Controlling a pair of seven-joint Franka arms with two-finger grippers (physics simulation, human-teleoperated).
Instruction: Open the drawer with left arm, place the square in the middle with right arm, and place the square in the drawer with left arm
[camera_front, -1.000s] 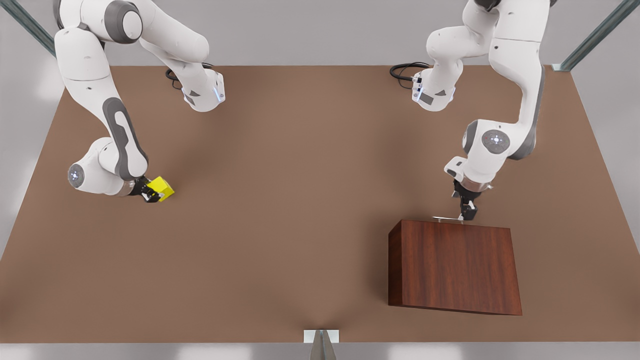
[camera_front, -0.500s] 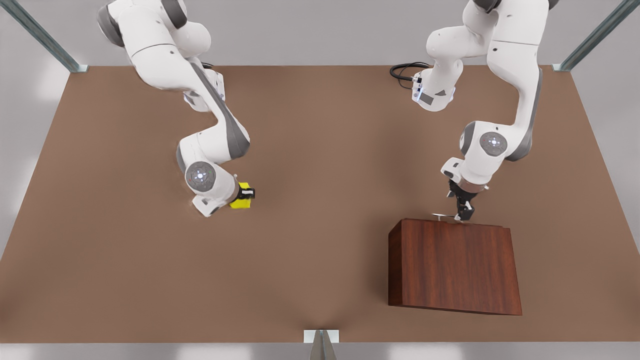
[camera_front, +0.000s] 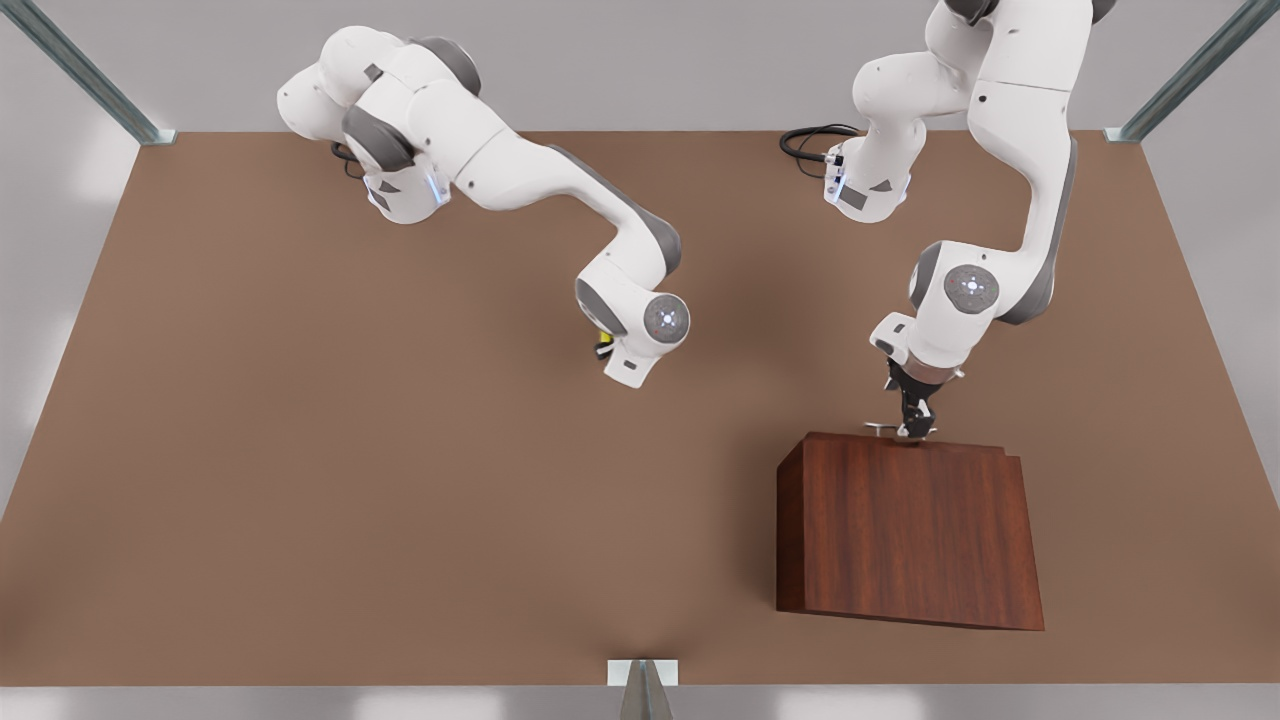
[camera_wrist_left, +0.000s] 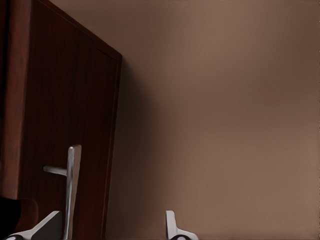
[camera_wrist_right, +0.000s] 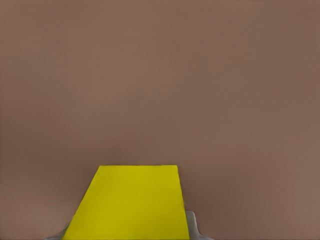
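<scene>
The yellow square (camera_wrist_right: 132, 205) sits between my right gripper's fingers (camera_wrist_right: 191, 225). In the front view just a sliver of the square (camera_front: 603, 341) peeks out under that wrist, with the right gripper (camera_front: 603, 347) shut on it over the middle of the brown table (camera_front: 640, 470). At the wooden cabinet (camera_front: 910, 540) my left gripper (camera_front: 912, 428) straddles the silver handle (camera_front: 885, 431) of the drawer (camera_front: 850, 442), which sticks out slightly. From the wrist, the left gripper (camera_wrist_left: 110, 227) has its fingers apart, with the handle (camera_wrist_left: 73, 185) close to one of them.
Both arm bases with black cables (camera_front: 810, 140) stand at the table's far edge. Metal frame posts (camera_front: 90, 80) rise at the back corners. Bare tabletop lies between the two grippers.
The right arm has swung the square from the front view's left side to near the table's centre. The left gripper and handle have shifted slightly away from the cabinet, and the drawer has slid out a little.
</scene>
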